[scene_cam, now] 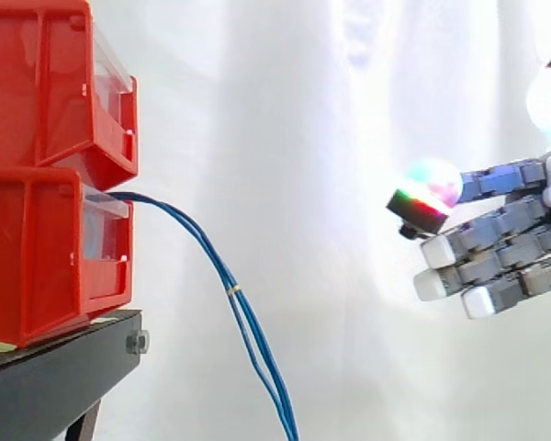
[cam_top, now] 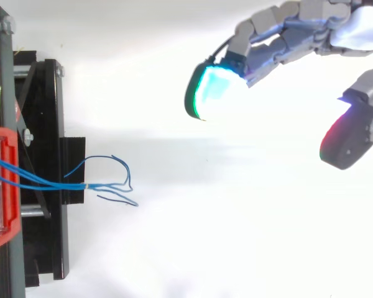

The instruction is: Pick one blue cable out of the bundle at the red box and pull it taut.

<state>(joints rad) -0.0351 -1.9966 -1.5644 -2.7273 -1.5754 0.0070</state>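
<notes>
Blue cables (scene_cam: 236, 292) droop from the lower red bin's (scene_cam: 37, 257) front; the hand (scene_cam: 505, 253), fingers spread and empty, should isolate one strand.

cables (scene_cam: 243, 317) from bin (scene_cam: 37, 257), robot hand (scene_cam: 505, 248) right

The bins (scene_cam: 37, 248) are coloured red, the stand (scene_cam: 55, 381) black, the cables (scene_cam: 216, 257) blue, banded once in yellow. The hand (scene_cam: 505, 248) is seen in grey, its pads (cam_top: 214, 87) lit cyan-green and red, against a white curtain (scene_cam: 303, 138).

Bright, washed-out light, glare round the hand (cam_top: 311, 28) (faint shadow beside black stand (cam_top: 53, 124))
</notes>
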